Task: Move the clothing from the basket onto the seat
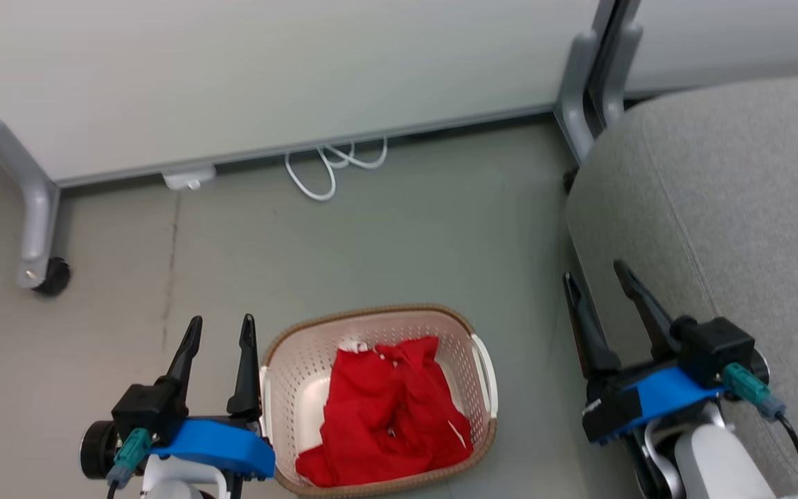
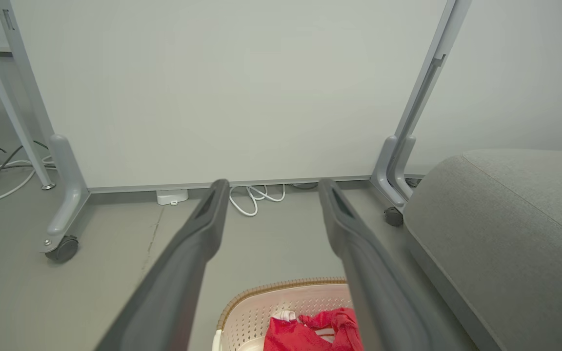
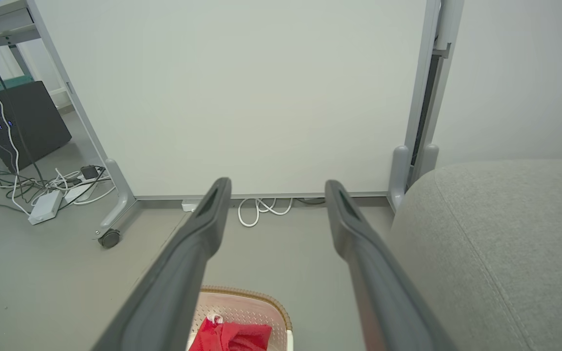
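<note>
- Clothing (image 1: 388, 409): a red heap with a little white trim lies inside the basket (image 1: 371, 310), bunched over its middle and near end. Cannot tell whether it is one garment or several.
- Basket stands on the floor (image 1: 399, 229). The seat (image 1: 738, 208) lies to the right of the basket, with a strip of bare floor between them. No red fabric is on the seat.
- Left gripper (image 1: 222, 320): just beside the basket's left wall, outside the rim, above the floor. Its fingers are spread wide and it holds nothing.
- Right gripper (image 1: 594, 270): well to the right of the basket, close against the side of the seat. Its fingers are likewise spread wide and it is empty.
- Step in hand (judgement): the very start. No pick has begun, and neither gripper is over the basket.
- Next move (judgement): bring a gripper in over the rim, the left being nearer. Lower it into the heap with the fingers apart, then close on a thick fold.
- The fabric looks limp, so the lift should clear the rim fully before carrying rightward from the basket to the seat.
</note>
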Motion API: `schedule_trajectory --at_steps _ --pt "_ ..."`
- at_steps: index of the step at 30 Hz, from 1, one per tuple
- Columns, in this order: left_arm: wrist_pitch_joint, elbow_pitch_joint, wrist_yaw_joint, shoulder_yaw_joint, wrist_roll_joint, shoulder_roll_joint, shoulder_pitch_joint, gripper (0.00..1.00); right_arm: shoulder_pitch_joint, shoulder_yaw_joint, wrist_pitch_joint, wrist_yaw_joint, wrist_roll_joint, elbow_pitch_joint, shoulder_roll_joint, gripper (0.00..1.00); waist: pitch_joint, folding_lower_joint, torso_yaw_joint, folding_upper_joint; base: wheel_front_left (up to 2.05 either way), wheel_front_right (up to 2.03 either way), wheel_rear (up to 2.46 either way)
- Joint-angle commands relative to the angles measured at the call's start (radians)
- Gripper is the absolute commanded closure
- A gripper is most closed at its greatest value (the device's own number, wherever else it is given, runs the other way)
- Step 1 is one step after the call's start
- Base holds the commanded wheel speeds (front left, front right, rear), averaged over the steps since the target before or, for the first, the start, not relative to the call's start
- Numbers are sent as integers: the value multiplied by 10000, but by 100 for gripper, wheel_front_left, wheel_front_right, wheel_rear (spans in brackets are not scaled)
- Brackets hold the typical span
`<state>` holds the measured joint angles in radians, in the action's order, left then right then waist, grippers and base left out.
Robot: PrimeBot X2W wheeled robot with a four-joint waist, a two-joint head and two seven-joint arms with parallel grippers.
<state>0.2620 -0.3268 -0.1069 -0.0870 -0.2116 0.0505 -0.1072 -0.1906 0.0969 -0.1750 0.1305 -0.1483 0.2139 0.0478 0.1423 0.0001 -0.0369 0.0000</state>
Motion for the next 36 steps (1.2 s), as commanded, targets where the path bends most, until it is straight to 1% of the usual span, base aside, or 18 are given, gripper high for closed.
schedule_trajectory --at_steps 1,11,15,21,25,26,32,36 --pt "45 -167 -50 -9 52 1 -303 0 -358 96 5 4 89 -116 43 0 834 -1 -449 0 0 0 0" --pt "45 -1912 -195 -482 368 472 -2000 0 -1760 656 -294 4 -148 -386 37 0 3233 -1 -1341 0 0 0 0" --pt "45 -2766 -242 -851 542 828 -2769 0 -2109 868 -499 4 -444 -315 34 0 4194 -1 -1721 0 0 0 0" --pt "-89 -4277 -237 -1530 684 1315 -3912 0 -2620 1194 -775 4 -747 -202 33 0 5348 -1 -2167 0 0 0 0" --pt "-583 -5272 -233 -2048 559 1626 -4539 0 -2887 1407 -872 4 -990 -159 30 0 5906 -1 -2433 0 0 0 0" --pt "-583 -5272 -233 -2048 559 1626 -4539 0 -2887 1407 -872 4 -990 -159 30 0 5906 -1 -2433 0 0 0 0" --pt "-1418 -6317 -233 -2839 293 2112 -5246 0 -3099 1726 -912 4 -1381 -298 28 0 6514 -1 -2768 0 0 0 0" --pt "-1786 -6687 -234 -3075 76 2429 -5584 0 -2996 1892 -913 4 -1684 -491 30 0 6824 -1 -2963 0 0 0 0"
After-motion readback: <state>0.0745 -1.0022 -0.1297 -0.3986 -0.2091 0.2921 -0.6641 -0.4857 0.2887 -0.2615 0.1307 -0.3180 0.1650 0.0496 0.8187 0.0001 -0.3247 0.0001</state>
